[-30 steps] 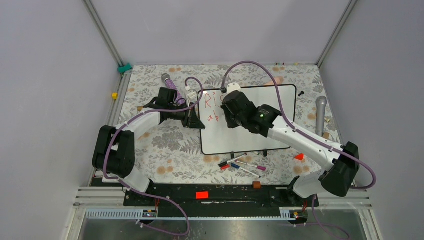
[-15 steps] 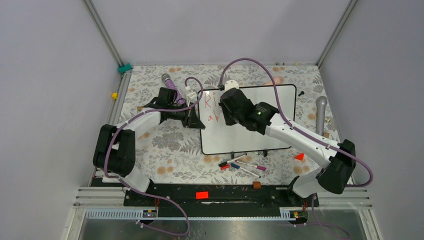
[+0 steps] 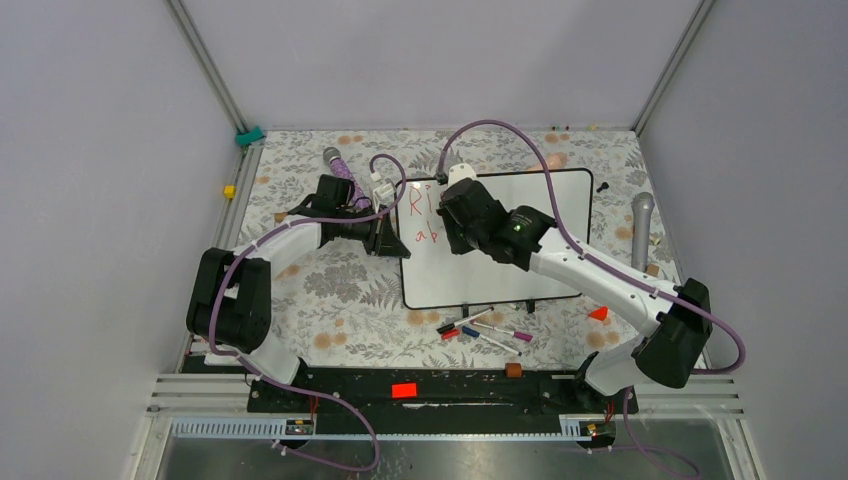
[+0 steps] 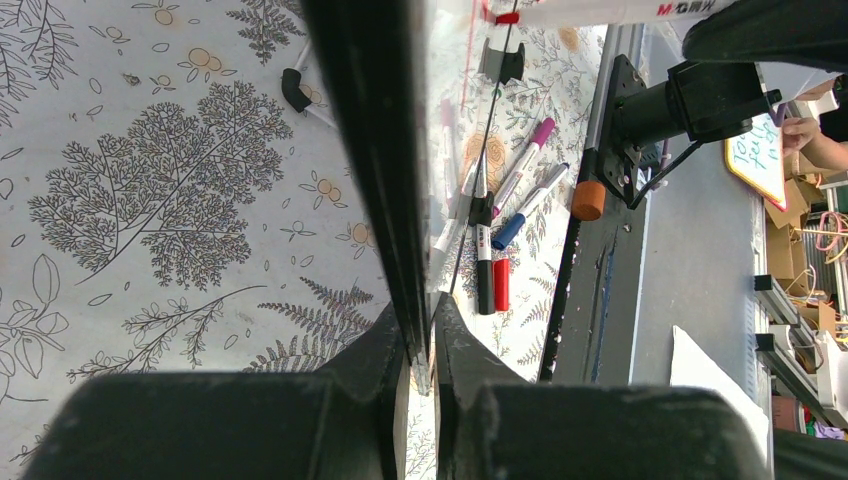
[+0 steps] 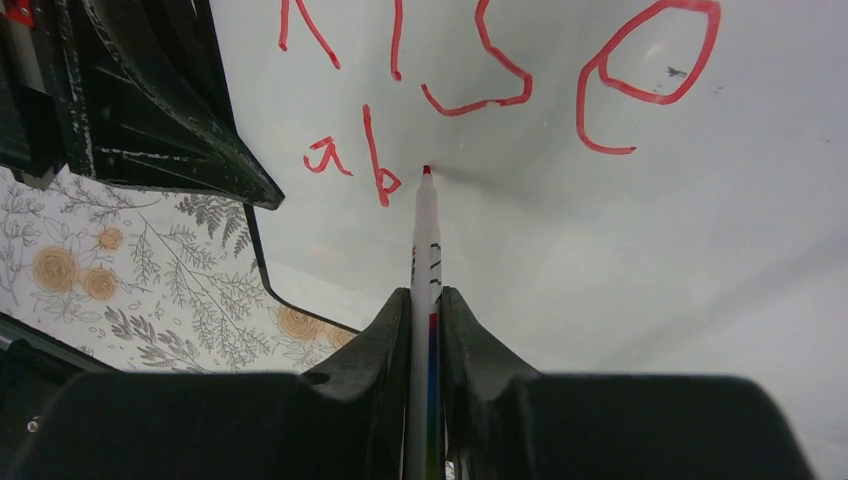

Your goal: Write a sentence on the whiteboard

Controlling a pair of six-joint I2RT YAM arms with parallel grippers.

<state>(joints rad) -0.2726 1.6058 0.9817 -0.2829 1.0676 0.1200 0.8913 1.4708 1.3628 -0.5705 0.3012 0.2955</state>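
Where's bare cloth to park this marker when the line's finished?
Best: the cloth near-left of the whiteboard, between the left arm and the loose markers. The far strip behind the board is also mostly bare. Crowded: in front of the board, and by the microphone on its right.

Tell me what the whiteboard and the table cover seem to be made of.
Whiteboard: glossy white coated face, perhaps melamine or painted steel, showing sheen and a dim reflection under the marker; black rim looks plastic. Table cover: matte printed sheet with ferns and flowers, cloth or vinyl, cannot tell.
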